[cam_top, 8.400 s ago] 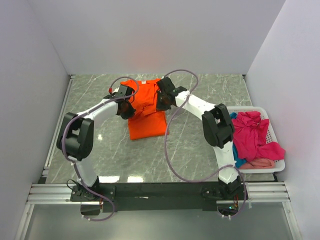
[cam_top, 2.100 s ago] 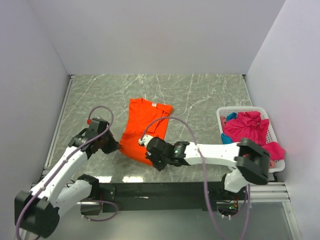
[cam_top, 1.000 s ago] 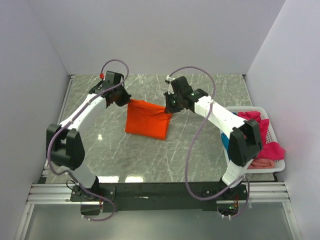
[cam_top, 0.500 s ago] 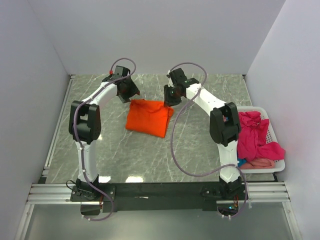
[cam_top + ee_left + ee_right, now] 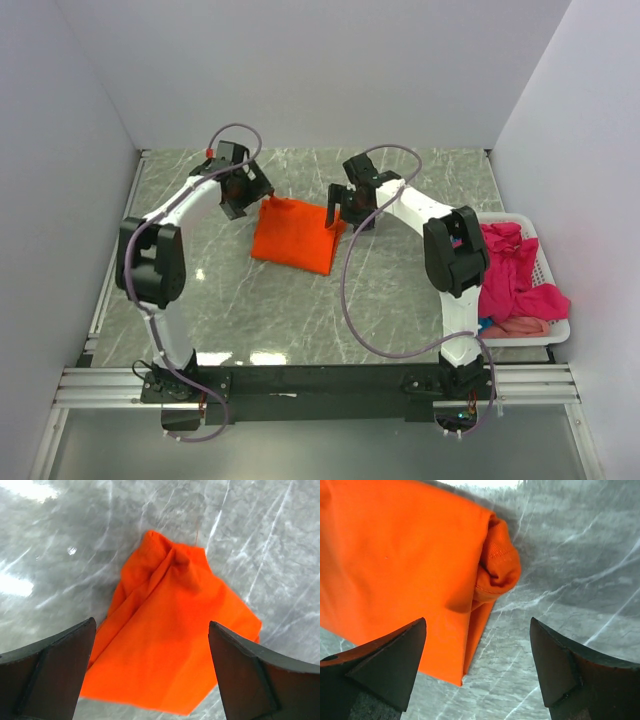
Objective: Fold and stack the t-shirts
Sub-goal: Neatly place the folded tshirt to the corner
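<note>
A bright orange t-shirt (image 5: pixel 295 238) lies folded into a compact rectangle on the marble table, its far corners slightly bunched. My left gripper (image 5: pixel 252 196) hovers open beside its far left corner; in the left wrist view the orange t-shirt (image 5: pixel 170 630) lies flat below the spread left gripper (image 5: pixel 151 624). At the far right corner my right gripper (image 5: pixel 346 212) is open too. The right wrist view shows the right gripper (image 5: pixel 478 620) over the orange t-shirt (image 5: pixel 395 565) at its rolled edge, holding nothing. A magenta-pink t-shirt (image 5: pixel 510 268), a teal-blue one (image 5: pixel 479 325) and a pale pink one (image 5: pixel 520 325) lie piled at the right.
A white plastic basket (image 5: pixel 555 335) at the table's right edge holds the piled shirts. White walls close in the grey marble table (image 5: pixel 400 290) on three sides. Both arms reach across it from the near rail, cables looping above them.
Both grippers have opened and let go of the orange t-shirt's far corners. The shirt now rests folded on the table, and the grippers have drawn slightly away from it.
</note>
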### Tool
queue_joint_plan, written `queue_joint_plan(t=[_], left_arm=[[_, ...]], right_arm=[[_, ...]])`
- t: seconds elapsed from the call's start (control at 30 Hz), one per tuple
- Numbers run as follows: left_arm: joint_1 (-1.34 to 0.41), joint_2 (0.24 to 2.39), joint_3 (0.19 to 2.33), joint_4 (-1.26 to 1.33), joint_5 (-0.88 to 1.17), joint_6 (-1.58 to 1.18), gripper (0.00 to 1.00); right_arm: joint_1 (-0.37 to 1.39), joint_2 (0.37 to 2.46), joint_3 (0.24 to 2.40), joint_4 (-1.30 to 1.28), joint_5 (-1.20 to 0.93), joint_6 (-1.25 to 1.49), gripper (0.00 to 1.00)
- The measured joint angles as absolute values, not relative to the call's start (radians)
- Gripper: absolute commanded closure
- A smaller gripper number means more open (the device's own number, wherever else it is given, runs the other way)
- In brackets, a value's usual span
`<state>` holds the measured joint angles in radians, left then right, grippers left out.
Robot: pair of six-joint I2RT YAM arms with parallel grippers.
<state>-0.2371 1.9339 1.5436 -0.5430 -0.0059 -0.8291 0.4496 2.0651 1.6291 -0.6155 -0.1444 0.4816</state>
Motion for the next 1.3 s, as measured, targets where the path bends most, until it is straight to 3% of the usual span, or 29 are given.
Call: queue_joint_plan(t=[0.5,0.77,0.9,1.0,1.03,1.2,1.3], left_arm=[[-0.231,1.637,1.094,-0.445,0.003,-0.884,0.01],[-0.23,1.568,1.03,-0.398,0.003,-0.866,0.0],[-0.23,1.649,1.118,-0.383,0.012,-0.815,0.01],[-0.229,1.742,1.204,-0.355,0.031,-0.781,0.0],[-0.228,1.761,1.219,-0.35,0.034,-0.774,0.01],[-0.228,1.782,1.23,-0.353,0.037,-0.76,0.01],[-0.228,1.782,1.23,-0.356,0.029,-0.756,0.01]], right_arm=[[0.506,2.108,1.598,-0.584,-0.089,0.538,0.34],[0.529,2.13,1.599,-0.574,-0.06,0.546,0.35],[0.532,2.13,1.598,-0.569,-0.056,0.546,0.38],[0.532,2.133,1.598,-0.567,-0.053,0.544,0.52],[0.533,2.135,1.601,-0.569,-0.051,0.542,0.64],[0.534,2.182,1.671,-0.598,-0.04,0.521,1.0],[0.534,2.227,1.753,-0.632,-0.009,0.492,1.0]])
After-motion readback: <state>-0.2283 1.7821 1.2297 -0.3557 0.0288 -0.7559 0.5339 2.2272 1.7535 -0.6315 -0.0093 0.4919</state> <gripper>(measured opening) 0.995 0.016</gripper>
